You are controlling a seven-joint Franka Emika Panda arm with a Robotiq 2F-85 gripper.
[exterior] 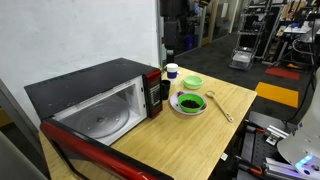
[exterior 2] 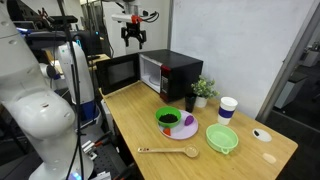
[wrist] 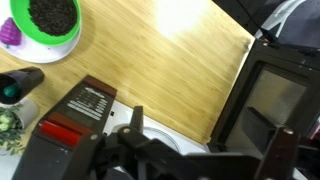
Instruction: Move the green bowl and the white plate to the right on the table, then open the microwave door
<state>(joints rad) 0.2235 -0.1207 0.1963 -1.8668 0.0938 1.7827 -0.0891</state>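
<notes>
The pale green bowl (exterior: 192,82) (exterior 2: 222,138) sits on the wooden table (exterior: 215,135) (exterior 2: 150,115) (wrist: 170,50). The white plate holding a green bowl of dark bits (exterior: 189,103) (exterior 2: 177,122) (wrist: 45,25) lies beside it. The red microwave (exterior: 95,95) (exterior 2: 165,70) stands at the table's end. Its door (exterior: 90,150) (exterior 2: 118,72) (wrist: 270,95) is swung open and the white interior shows. My gripper (exterior 2: 133,36) (wrist: 210,140) is open and empty. It hangs high above the microwave, apart from everything.
A wooden spoon (exterior: 222,108) (exterior 2: 170,151) lies near the plate. A white cup with a blue band (exterior: 171,71) (exterior 2: 227,108), a small plant (exterior 2: 203,90) and a dark cup (exterior 2: 190,100) stand by the microwave. A white robot body (exterior 2: 40,110) stands beside the table.
</notes>
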